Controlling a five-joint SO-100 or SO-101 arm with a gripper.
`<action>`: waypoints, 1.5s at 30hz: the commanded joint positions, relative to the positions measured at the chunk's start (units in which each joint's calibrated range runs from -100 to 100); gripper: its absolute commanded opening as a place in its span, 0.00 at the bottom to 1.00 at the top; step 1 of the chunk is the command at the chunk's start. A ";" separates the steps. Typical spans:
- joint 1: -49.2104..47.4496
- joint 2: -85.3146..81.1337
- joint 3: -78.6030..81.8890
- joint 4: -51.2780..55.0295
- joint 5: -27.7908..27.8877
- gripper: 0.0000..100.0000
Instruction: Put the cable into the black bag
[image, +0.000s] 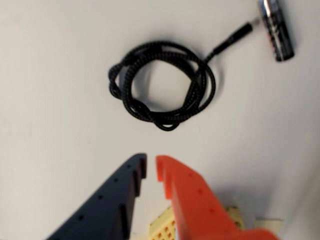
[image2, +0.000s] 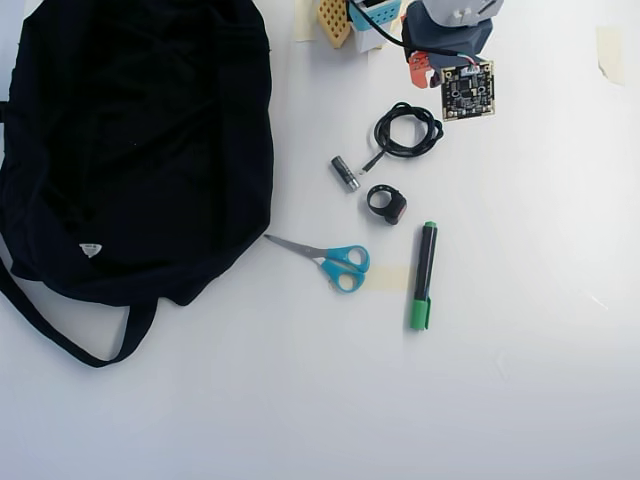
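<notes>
The cable (image: 167, 122) is a thin black cord coiled in a small loop on the white table, ahead of my gripper (image: 151, 167) in the wrist view. Its plug end (image: 235, 37) points up right. In the overhead view the cable (image2: 380, 130) lies just below my gripper (image2: 420, 68) at the top edge. The dark blue and orange jaws stand almost together with nothing between them, short of the coil. The black bag (image2: 130, 140) fills the overhead view's left side, with a white label (image2: 90, 249) and a long strap (image2: 60, 335).
A small metal cylinder (image2: 345, 173) lies by the cable's plug and also shows in the wrist view (image: 276, 30). A black ring with a red spot (image2: 386, 203), blue-handled scissors (image2: 335, 262) and a green marker (image2: 423, 275) lie below. A yellow breadboard (image2: 333, 18) sits at the arm's base.
</notes>
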 joint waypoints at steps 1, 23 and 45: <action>0.84 -1.36 0.16 -0.61 -0.48 0.02; 3.98 -1.03 16.60 -18.52 -0.48 0.31; 4.73 -0.12 30.08 -38.77 -1.38 0.43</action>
